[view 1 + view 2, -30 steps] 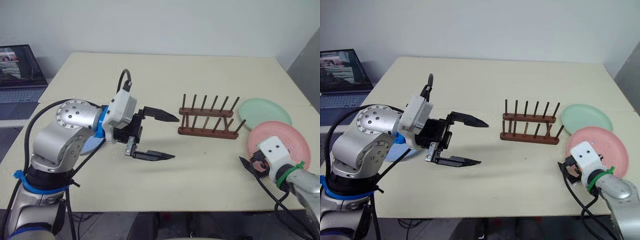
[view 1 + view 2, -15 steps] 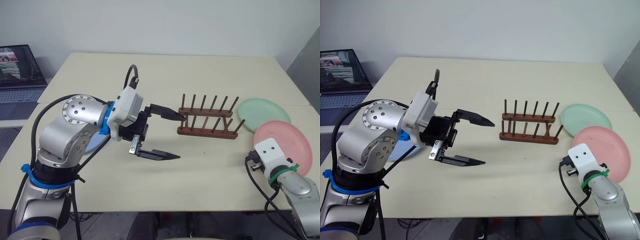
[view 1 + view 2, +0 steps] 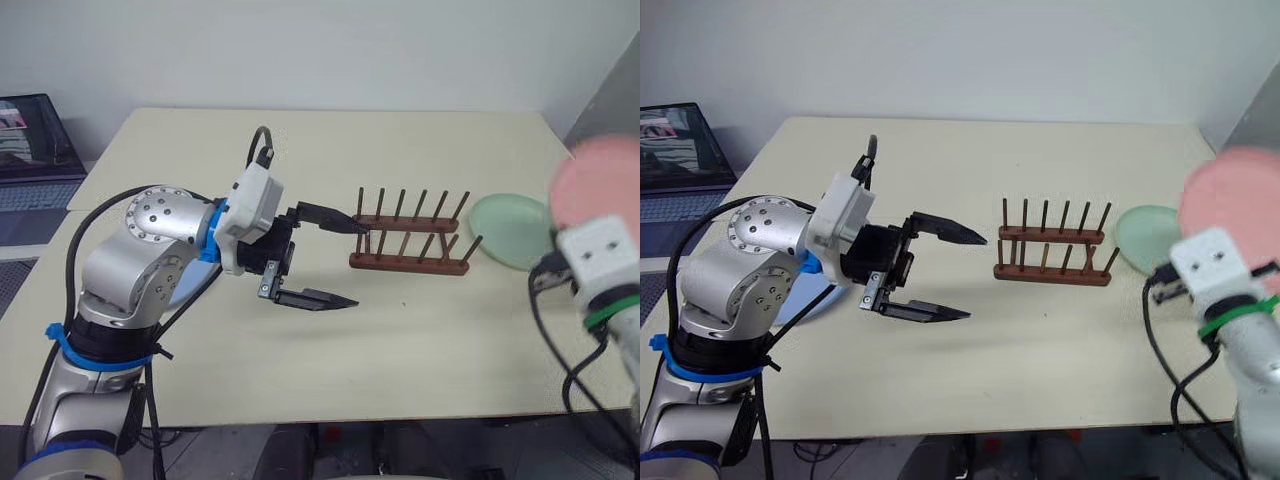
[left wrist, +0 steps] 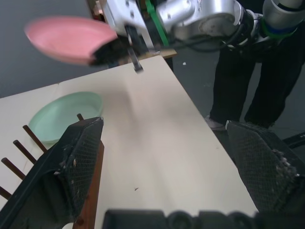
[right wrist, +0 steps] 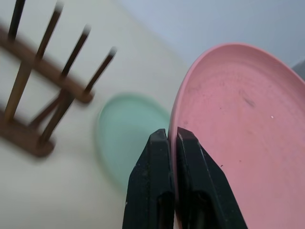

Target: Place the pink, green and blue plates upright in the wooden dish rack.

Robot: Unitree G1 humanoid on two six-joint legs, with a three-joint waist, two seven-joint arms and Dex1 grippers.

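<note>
My right gripper (image 5: 171, 134) is shut on the rim of the pink plate (image 5: 238, 124), which hangs tilted above the table at the far right (image 3: 600, 178). Beneath and beside it, the green plate (image 3: 508, 230) lies flat on the table. To its left stands the wooden dish rack (image 3: 408, 240), with nothing between its pegs. My left gripper (image 3: 358, 264) hovers open just left of the rack, pointing at it, with nothing between its fingers. A sliver of the blue plate (image 3: 800, 300) shows on the table under my left arm.
A laptop (image 3: 30, 140) sits on a side surface at the far left. The cream table (image 3: 400, 350) runs wide in front of the rack. My right arm's cable (image 3: 560, 340) hangs over the table's right front edge.
My right gripper has shut on the pink plate's rim and lifted it off the table, well above the green plate. The left gripper has stayed put and open.
</note>
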